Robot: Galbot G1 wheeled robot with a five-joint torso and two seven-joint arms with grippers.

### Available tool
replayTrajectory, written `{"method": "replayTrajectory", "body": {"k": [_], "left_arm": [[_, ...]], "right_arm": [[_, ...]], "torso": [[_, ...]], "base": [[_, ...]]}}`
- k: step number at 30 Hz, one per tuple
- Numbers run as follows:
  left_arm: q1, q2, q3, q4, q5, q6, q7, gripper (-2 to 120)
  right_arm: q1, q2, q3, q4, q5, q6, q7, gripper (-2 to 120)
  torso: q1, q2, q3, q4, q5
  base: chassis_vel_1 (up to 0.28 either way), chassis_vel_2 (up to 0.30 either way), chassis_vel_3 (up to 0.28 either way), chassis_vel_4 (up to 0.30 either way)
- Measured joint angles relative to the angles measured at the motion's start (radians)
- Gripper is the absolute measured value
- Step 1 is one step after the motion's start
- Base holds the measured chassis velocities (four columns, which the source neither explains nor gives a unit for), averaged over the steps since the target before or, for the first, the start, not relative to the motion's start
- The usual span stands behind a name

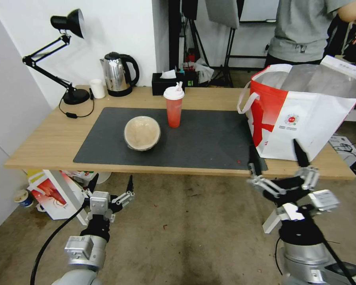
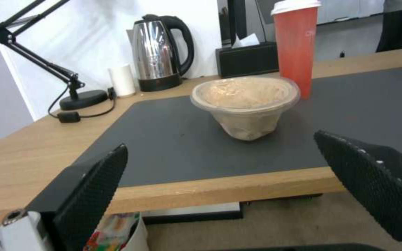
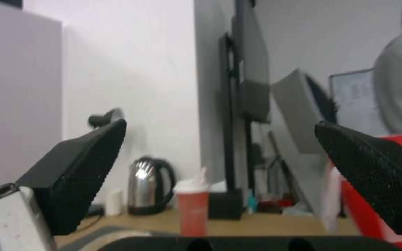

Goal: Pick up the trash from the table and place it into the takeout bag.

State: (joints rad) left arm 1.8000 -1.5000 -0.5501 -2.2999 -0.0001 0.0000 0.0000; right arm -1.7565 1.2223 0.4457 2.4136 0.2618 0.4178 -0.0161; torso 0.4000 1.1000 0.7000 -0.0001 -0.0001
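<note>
At the far left of the table (image 1: 39, 146) stands a black desk lamp (image 1: 67, 59), with its cable lying on the bare wood. Beside it are a small white cup (image 1: 97, 88) and a steel kettle (image 1: 118, 74), both close to the wall. A black tissue box (image 1: 167, 83) sits further along the back edge. On the dark grey mat (image 1: 201, 138) the beige bowl (image 1: 142, 133) stands left of centre, upright, its covered opening facing up. Just behind it and to its right the red cup (image 1: 173, 106) stands upright with its white lid on; bowl and cup are near but apart. The mat between the cup and the takeout bag (image 1: 304, 114) is free, apart from a small red crumb near the front edge. The bag stands at the right end of the table, its mouth wide open, with one loop handle hanging toward the cup.

Under the left end of the table there is a smaller red-and-white bag (image 1: 53, 194) on the floor.

The left gripper (image 1: 110, 185) hangs in front of the table, a little above table-top height, spread wide and holding nothing. The right gripper (image 1: 277, 156) is just before the front edge, in front of the bag, also wide apart and empty.
</note>
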Motion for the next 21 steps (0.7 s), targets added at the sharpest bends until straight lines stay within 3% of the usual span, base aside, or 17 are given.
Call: {"method": "replayTrajectory", "body": {"k": [5,7,11,21], "left_arm": [[0.0,0.0,0.0,0.0,0.0,0.0,0.0,100],[0.0,0.0,0.0,0.0,0.0,0.0,0.0,100],[0.0,0.0,0.0,0.0,0.0,0.0,0.0,100],[0.0,0.0,0.0,0.0,0.0,0.0,0.0,100]], "right_arm": [[0.081,-0.064,-0.04,-0.022,0.034,-0.123,0.024,100],[0.089,-0.07,-0.043,-0.025,0.038,-0.131,0.026,100],[0.176,-0.147,-0.069,-0.062,0.099,-0.208,0.048,100],[0.252,-0.25,-0.046,-0.11,0.215,-0.26,0.059,100]], "torso": [[0.0,0.0,0.0,0.0001,0.0001],[0.0,0.0,0.0,0.0001,0.0001],[0.0,0.0,0.0,0.0002,0.0002],[0.0,0.0,0.0,0.0001,0.0002]], "base": [[0.0,0.0,0.0,0.0],[0.0,0.0,0.0,0.0],[0.0,0.0,0.0,0.0],[0.0,0.0,0.0,0.0]]}}
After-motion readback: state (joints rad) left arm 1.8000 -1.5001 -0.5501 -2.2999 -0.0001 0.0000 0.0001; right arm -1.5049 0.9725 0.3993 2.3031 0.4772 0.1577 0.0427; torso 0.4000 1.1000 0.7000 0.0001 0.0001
